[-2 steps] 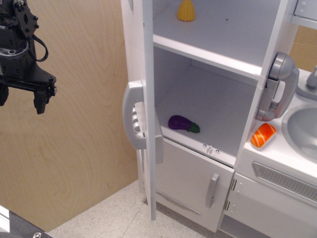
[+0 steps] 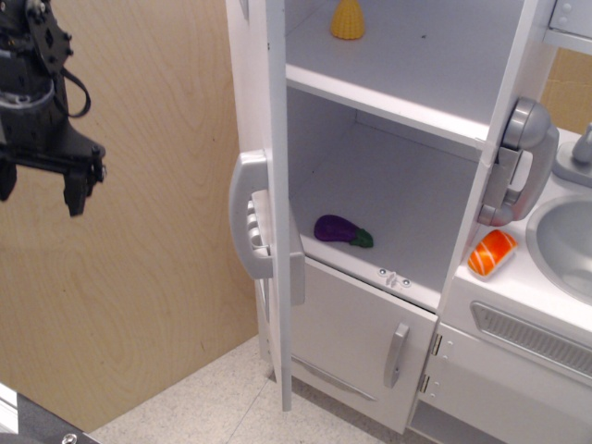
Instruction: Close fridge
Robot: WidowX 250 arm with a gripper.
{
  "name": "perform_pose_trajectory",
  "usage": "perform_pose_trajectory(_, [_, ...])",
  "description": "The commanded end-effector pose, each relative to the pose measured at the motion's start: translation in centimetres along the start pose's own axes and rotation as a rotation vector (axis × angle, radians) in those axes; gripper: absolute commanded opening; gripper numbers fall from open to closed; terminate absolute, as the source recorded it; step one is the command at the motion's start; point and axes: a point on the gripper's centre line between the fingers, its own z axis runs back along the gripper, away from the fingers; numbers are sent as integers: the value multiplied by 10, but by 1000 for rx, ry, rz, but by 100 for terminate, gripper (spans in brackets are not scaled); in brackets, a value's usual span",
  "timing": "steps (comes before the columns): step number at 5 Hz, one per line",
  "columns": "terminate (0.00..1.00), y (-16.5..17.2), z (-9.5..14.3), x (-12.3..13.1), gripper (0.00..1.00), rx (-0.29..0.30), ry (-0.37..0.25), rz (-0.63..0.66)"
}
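Change: since the earlier frame the claw (image 2: 39, 192) has shifted very slightly down and tilted a touch; nothing else has moved.
Claw: black, at the upper left, fingers pointing down, spread apart and holding nothing.
Claw's surroundings: it hangs in front of the wooden wall (image 2: 139, 277), well apart from the fridge door.
Fridge (image 2: 407, 102): tall and white, right of the claw, standing open.
Door (image 2: 276, 111): swung out towards the camera so that it shows nearly edge-on, with its grey handle (image 2: 242, 217) on the side facing the claw.
Door panel: a grey part with buttons (image 2: 258, 227) sits just beside the handle.
Upper shelf: a yellow corn cob (image 2: 348, 18) stands on it.
Lower shelf: a purple eggplant (image 2: 342, 230) with a green stem lies near the front edge.
Below the shelves: a smaller white door (image 2: 351, 347) with a short grey handle, shut.
Right side of fridge: a grey toy phone (image 2: 514, 162) hangs on the side post.
Counter (image 2: 499, 296): white, beside the fridge, with a vent grille on its front.
On the counter: an orange-and-white piece of sushi (image 2: 491, 252) lies just beside the grey sink (image 2: 566, 245).
Floor (image 2: 185, 412): pale and speckled.
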Motion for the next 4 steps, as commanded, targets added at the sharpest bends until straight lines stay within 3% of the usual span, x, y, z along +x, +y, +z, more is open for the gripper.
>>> perform_pose_trajectory(1, [0,-34,30,27,100,-33,-25,39])
perform_pose_trajectory(4, [0,-85,71,35,100,-132,-45,-154])
